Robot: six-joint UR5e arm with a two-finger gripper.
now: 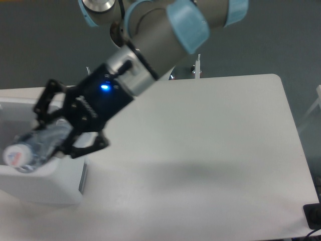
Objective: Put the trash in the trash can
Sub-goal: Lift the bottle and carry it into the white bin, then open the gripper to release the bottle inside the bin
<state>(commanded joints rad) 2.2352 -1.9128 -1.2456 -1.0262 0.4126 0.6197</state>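
Gripper (52,131) fingers were clamped on the crushed plastic bottle (35,145), carrying it in the air over the front wall of the trash can (45,183). For a clean drop, the bottle probably needed carrying further over the opening so that its whole length cleared the rim before the jaws parted. The bottle's long axis lay near-horizontal, capped end pointing left and toward the camera, base toward the arm (150,55).
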